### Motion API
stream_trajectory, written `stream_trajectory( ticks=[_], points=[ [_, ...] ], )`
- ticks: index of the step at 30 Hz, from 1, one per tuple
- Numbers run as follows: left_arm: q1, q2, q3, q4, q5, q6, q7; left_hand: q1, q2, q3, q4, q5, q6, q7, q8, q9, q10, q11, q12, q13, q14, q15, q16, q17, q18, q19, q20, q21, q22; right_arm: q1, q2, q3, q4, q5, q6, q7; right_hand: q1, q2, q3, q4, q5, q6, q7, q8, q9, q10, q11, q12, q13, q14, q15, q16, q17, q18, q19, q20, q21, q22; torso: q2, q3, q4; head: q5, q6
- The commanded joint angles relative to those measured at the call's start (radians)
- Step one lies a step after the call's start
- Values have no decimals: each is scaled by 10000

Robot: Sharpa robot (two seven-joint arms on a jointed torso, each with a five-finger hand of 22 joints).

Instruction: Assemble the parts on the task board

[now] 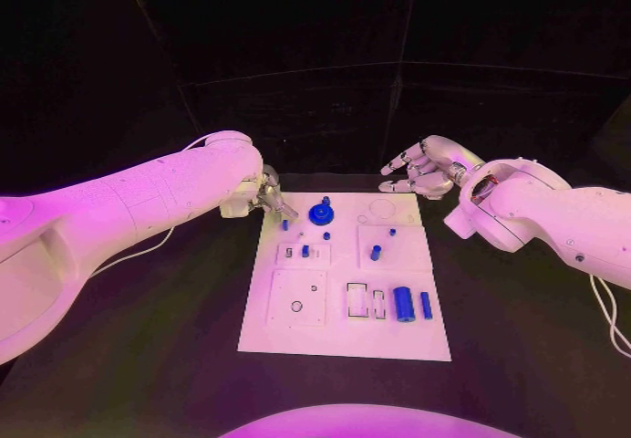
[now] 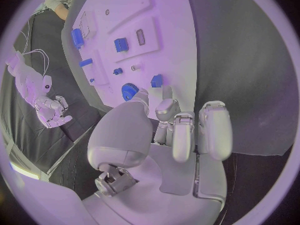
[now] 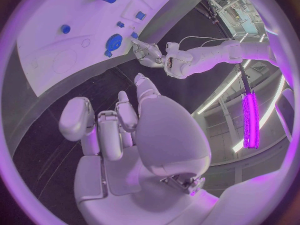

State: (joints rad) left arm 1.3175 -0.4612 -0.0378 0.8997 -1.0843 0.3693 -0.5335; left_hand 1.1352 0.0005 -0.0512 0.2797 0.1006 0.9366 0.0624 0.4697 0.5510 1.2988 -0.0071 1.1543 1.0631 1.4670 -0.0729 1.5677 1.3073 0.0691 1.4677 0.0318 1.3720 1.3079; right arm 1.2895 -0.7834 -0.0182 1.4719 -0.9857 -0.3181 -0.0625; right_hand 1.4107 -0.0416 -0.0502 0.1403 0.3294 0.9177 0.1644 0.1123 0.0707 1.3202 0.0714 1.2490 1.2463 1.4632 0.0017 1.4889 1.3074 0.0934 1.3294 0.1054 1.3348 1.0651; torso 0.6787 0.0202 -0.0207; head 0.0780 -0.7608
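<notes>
At far edge of task board, left hand hovered empty, fingers spread, just beside blue gear (nearer hand). Right hand released, fingers apart, beyond far right corner.

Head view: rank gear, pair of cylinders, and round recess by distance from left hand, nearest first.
From the left hand:
1. Blue gear, far end of the task board, just beside the hand.
2. Round recess, far right corner.
3. Pair of blue cylinders, near right side, farthest.
</notes>
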Motion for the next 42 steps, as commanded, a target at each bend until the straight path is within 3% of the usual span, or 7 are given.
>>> stream_trajectory(
  ticks=[1, 14, 42],
  points=[
    [8, 7, 0, 7, -23, 191, -64, 133, 31, -65, 0, -34, 74, 30, 22, -18, 18, -10, 45, 2, 1038, 10, 31, 2634, -118, 145, 43, 45, 67, 16, 13, 8, -5, -23, 47, 88, 11, 82, -77, 8, 43, 21, -28, 49, -4, -58, 19, -52, -7, 717, -58, -34, 1095, 47, -55, -29, -32, 1, 0, -1, 2, -16, -10],
    [-5, 11, -5, 37, 56, 271, -71, 364, 126, -68, -42, -24, 113, 20, 38, -60, 29, -20, 61, 1, 1038, 4, 31, 2634, -127, 156, 36, 70, 110, 16, 34, 8, -31, -23, 67, 67, 11, 82, -77, 8, 43, 21, -28, 49, -4, -58, 19, -52, -7, 717, -58, -34, 1095, 47, -55, -29, -32, 1, 3, 5, -3, 8, -58],
    [-20, -5, -25, 74, 299, 374, -68, 817, 394, 40, -154, -3, 245, -25, 147, -87, 69, -57, 97, 6, 1038, -23, 31, 2634, -136, 168, 18, 104, 173, 16, 52, 8, -53, -23, 102, 50, 20, 96, -77, 11, 47, 23, -29, 54, -3, -60, 18, -55, -12, 715, -58, -40, 1086, 53, -68, -30, -48, -30, 7, 5, -5, -1, -43]
  ],
)
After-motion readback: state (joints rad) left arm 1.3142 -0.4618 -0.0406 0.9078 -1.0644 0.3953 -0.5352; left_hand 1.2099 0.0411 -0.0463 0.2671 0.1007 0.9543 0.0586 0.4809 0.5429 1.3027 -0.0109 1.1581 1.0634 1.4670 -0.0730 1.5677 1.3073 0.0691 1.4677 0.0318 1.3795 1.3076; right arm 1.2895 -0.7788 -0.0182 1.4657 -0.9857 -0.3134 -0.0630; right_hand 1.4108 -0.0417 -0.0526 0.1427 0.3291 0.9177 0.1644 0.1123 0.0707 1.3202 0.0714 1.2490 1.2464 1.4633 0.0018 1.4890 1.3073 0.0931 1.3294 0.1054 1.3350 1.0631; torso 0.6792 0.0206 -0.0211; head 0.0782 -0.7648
